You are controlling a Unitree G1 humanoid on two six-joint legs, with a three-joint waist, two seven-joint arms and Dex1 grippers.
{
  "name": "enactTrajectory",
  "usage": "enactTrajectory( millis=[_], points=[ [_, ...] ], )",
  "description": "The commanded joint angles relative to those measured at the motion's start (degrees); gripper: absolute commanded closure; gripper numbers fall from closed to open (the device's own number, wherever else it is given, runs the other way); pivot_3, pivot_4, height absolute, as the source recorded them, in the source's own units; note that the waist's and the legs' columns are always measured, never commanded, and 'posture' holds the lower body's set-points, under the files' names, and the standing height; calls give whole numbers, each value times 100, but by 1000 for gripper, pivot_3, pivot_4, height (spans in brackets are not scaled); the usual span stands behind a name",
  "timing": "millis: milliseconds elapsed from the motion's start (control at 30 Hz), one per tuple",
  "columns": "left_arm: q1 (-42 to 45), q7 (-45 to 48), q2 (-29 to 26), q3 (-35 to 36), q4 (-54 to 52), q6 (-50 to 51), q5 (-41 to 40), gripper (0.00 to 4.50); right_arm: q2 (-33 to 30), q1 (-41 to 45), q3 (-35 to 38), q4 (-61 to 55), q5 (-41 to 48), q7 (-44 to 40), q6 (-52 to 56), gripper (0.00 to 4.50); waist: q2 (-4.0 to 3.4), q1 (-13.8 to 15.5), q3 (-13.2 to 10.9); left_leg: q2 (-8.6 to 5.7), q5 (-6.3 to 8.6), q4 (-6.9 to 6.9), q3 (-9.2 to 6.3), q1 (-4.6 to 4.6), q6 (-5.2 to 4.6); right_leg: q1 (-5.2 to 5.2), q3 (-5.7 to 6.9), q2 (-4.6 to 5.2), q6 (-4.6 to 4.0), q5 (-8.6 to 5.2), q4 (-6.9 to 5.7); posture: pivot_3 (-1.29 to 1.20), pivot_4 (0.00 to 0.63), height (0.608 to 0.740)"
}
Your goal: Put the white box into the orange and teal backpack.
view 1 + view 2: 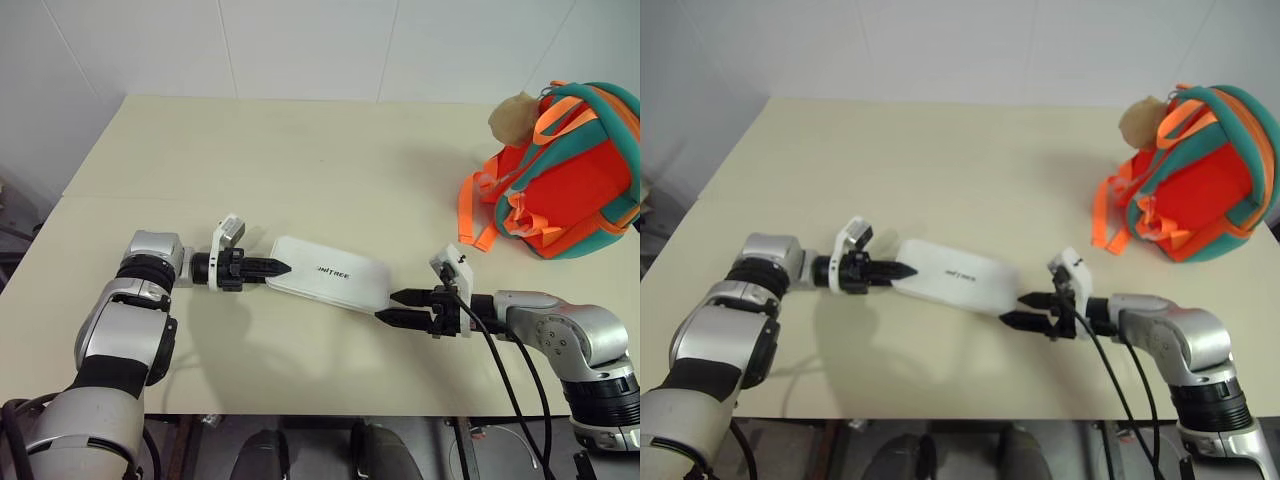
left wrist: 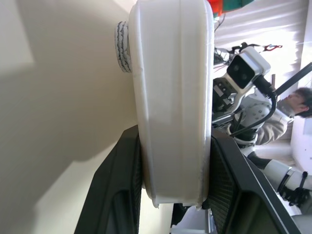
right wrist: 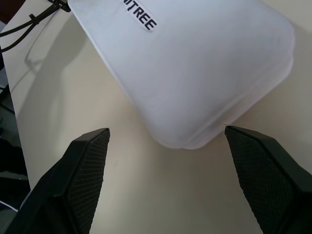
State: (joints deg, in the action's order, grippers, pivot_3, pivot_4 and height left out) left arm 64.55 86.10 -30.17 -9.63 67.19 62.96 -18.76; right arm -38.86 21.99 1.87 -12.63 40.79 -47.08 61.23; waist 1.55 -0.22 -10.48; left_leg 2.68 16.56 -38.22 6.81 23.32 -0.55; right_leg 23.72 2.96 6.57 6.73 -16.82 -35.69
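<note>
White box [image 1: 330,273] reads "UNITREE" in dark print on its lid; it is between both tools, its left end held off the tabletop, w/ the orange and teal backpack [image 1: 570,170] well apart at the far right corner. Left tool [image 1: 278,268] is clamped on the box's left end, fingers [image 2: 122,185] pressed to both faces. Right tool [image 1: 397,307] is spread wide just off the box's right end, prob. not touching.
</note>
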Motion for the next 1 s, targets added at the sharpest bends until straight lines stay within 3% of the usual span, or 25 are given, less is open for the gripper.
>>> enactTrajectory(
  millis=[33,200,600,1000],
  points=[
    [-30,627,-124,307,-312,279,-278,3112,-109,-22,227,-215,95,-9,-68,0,0,3,0,0,0,0,0,0,0,0,0,0,0,0,0,0,150,740],
    [-492,598,-320,233,-1111,500,-435,3121,-150,-43,269,-228,94,-43,-79,0,0,-11,0,1,0,2,1,-2,1,0,-1,0,0,0,-1,0,150,740],
    [-941,-29,-706,1151,-2209,1100,-1190,3121,-226,72,302,-96,72,-89,-194,0,0,1,0,1,0,0,1,-1,2,-1,-1,2,0,0,-2,0,150,740],
    [-1544,-1278,-495,2374,-3394,1947,-1981,3121,-251,78,468,3,-77,71,-497,0,0,2,0,1,-2,-3,1,-2,4,-1,-1,2,1,0,-8,0,150,740]
  ],
)
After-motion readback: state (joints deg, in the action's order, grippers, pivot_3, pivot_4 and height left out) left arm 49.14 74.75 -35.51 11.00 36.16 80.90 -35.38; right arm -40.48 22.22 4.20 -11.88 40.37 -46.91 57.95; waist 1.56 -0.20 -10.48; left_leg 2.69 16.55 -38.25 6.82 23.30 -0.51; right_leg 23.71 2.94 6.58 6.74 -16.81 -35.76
